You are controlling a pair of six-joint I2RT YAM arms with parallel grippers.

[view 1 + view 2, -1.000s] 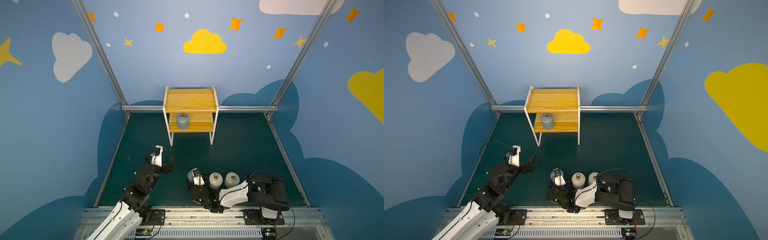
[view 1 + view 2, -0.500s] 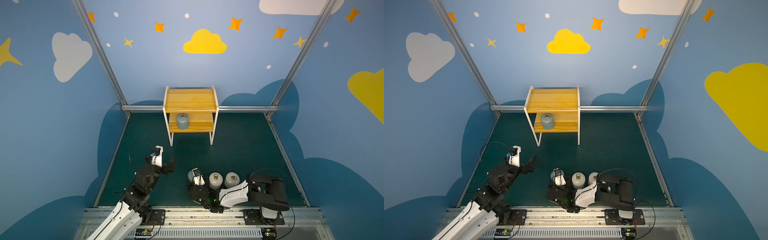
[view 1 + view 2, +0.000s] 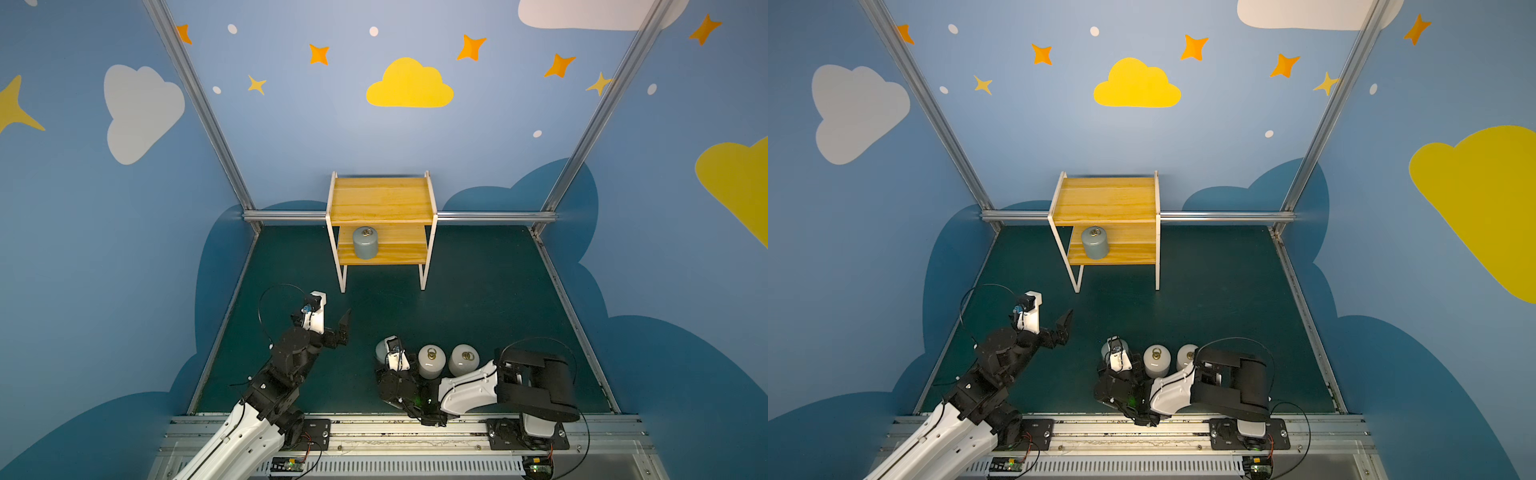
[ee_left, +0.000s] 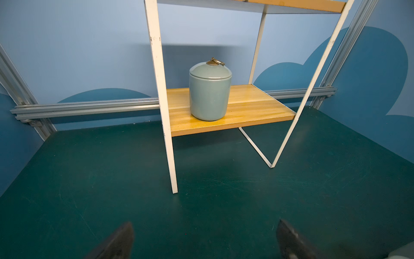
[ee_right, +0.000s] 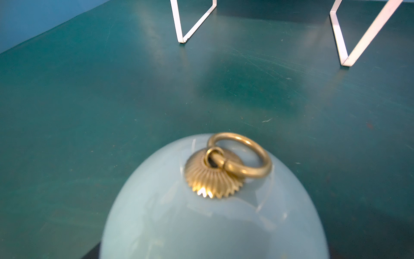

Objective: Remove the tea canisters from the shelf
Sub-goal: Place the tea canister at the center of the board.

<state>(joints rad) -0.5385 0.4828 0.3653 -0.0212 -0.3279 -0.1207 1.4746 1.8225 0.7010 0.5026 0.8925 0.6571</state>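
Note:
The shelf stands at the back of the green table, and one grey-blue tea canister sits on the left of its lower board. Three more canisters stand in a row near the front edge: a grey-blue one and two white ones. My right gripper is shut on the front grey-blue canister, and its fingers are hidden under the wrist camera. My left gripper hangs open and empty over bare table, well in front of the shelf's left leg.
Blue walls with aluminium rails close the table at the back and on both sides. The shelf's white legs reach down to the table. Bare green surface lies between the shelf and the row of canisters.

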